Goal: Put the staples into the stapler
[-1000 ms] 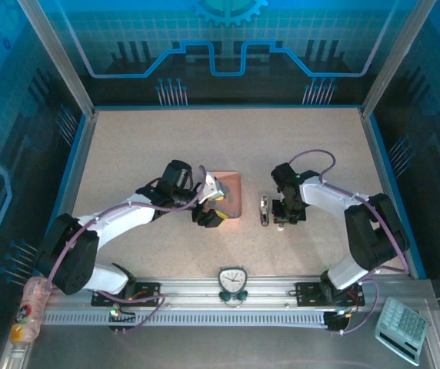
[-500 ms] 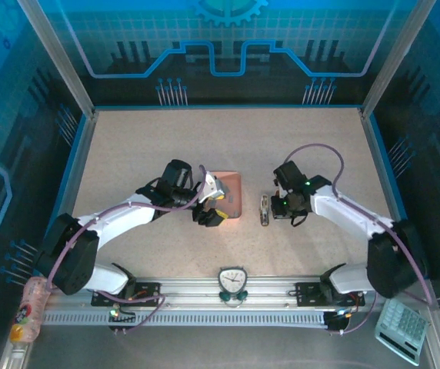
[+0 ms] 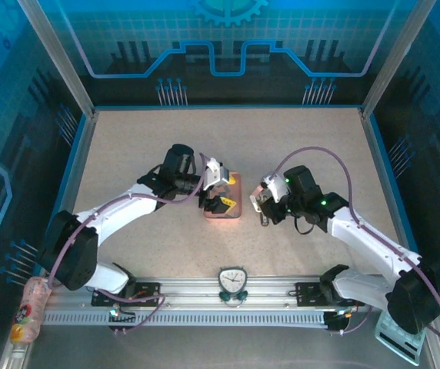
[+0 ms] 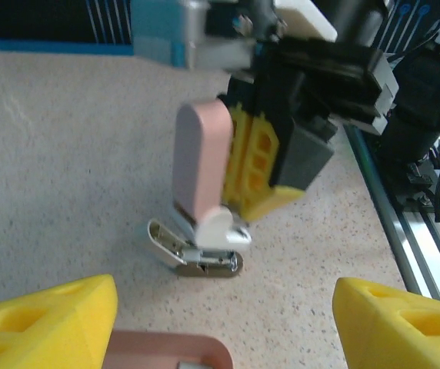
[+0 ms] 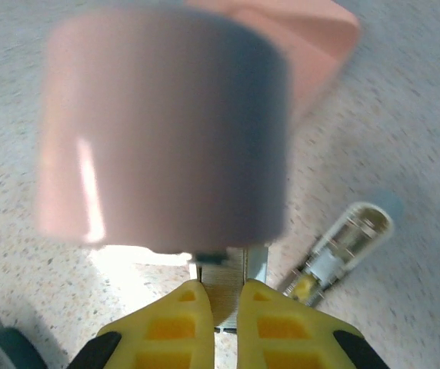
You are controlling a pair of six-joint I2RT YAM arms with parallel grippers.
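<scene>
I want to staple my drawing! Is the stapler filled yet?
Not yet. Done: the stapler is flipped open. In hand: the right pincer holds it up; the left pincer hangs open over the pink tray. Left: putting staples in.

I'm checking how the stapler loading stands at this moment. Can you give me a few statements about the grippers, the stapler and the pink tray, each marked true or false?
1. The right gripper is shut on the stapler. True.
2. The stapler's pink top lies flat, closed against its base. False: the pink top stands upright, swung open off the base, which is held up off the table.
3. The left gripper is open, its fingers wide apart. True.
4. In the top view the pink tray lies to the right of the stapler. False: it lies to the stapler's left, under the left gripper.
</scene>
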